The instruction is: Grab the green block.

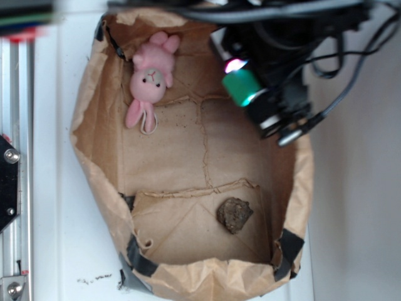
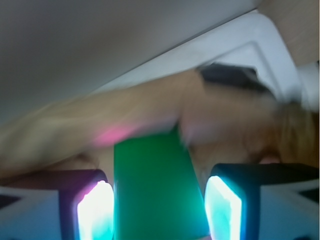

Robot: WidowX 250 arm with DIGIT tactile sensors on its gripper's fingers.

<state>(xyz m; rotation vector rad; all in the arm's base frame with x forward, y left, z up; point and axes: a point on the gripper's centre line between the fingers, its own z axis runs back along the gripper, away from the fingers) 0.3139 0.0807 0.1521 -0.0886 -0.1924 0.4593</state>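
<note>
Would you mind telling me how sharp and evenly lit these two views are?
Exterior view: mostly sharp, soft daylight, a glowing spot beside the green block. Wrist view: the paper bag is smeared with blur, and the gripper finger pads glare cyan.

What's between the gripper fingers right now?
The green block, standing between the lit fingers in the wrist view; whether they touch it is unclear.

One green block (image 1: 241,86), one pink plush bunny (image 1: 150,78), one brown rock (image 1: 234,215), one paper bag (image 1: 94,150).

Blk arm (image 1: 282,94), dangling blk cables (image 1: 351,69)
</note>
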